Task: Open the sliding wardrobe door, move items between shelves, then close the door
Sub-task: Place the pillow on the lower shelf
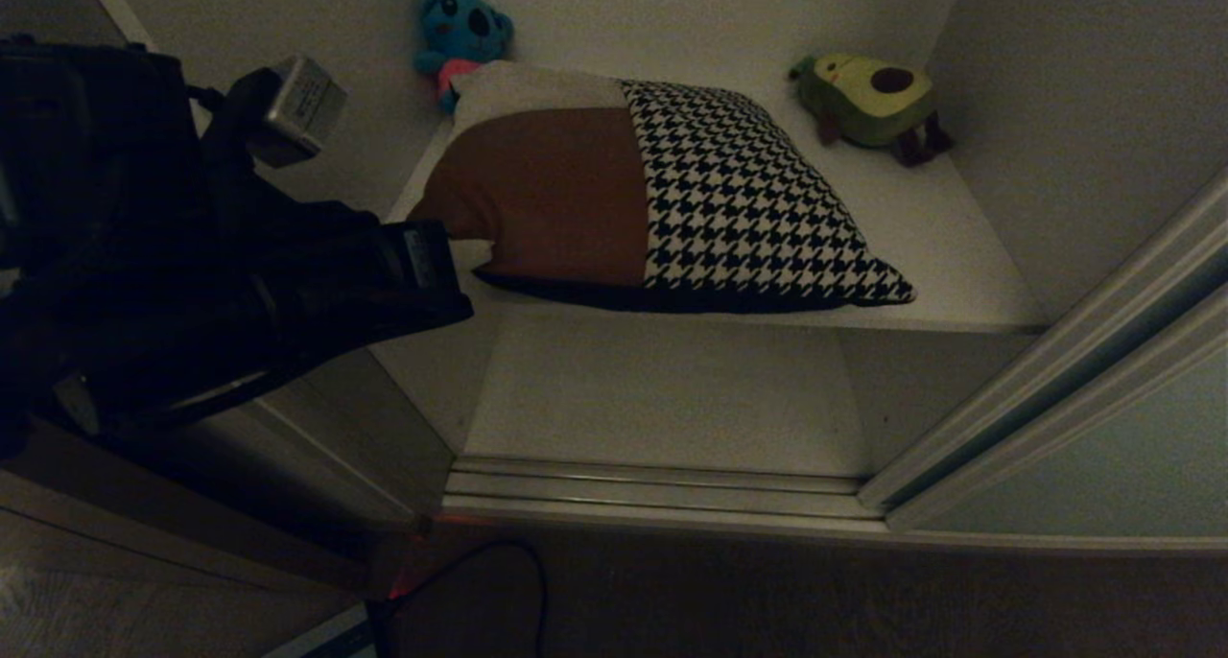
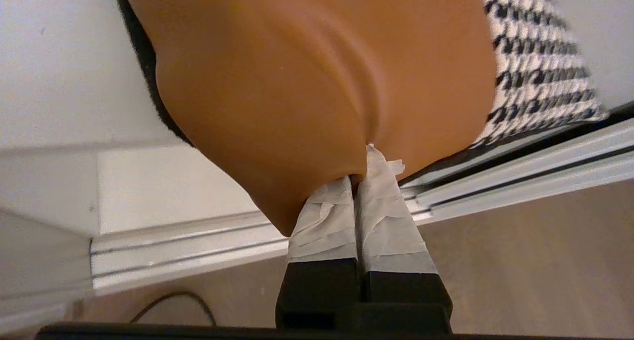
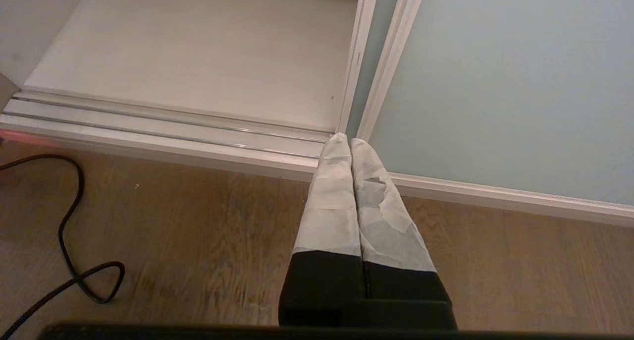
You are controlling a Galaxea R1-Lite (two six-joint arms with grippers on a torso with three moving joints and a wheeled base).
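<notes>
The cushion (image 1: 662, 198), patched brown, beige and houndstooth with a black back, lies on the upper shelf (image 1: 940, 255) of the wardrobe, its front edge at the shelf's lip. My left gripper (image 1: 468, 251) reaches in from the left, shut on the cushion's near-left brown corner. In the left wrist view the taped fingertips (image 2: 376, 181) pinch a fold of the brown fabric (image 2: 297, 82). The lower shelf (image 1: 662, 399) is bare. The sliding wardrobe door (image 1: 1113, 447) stands pushed to the right. My right gripper (image 3: 345, 141) hangs shut and empty over the floor by the sliding wardrobe door (image 3: 495, 82).
A blue plush toy (image 1: 460, 35) sits in the upper shelf's back-left corner and an avocado plush (image 1: 868, 97) at the back right. The door track (image 1: 652, 490) runs along the wardrobe's base. A black cable (image 3: 69, 260) lies on the wooden floor.
</notes>
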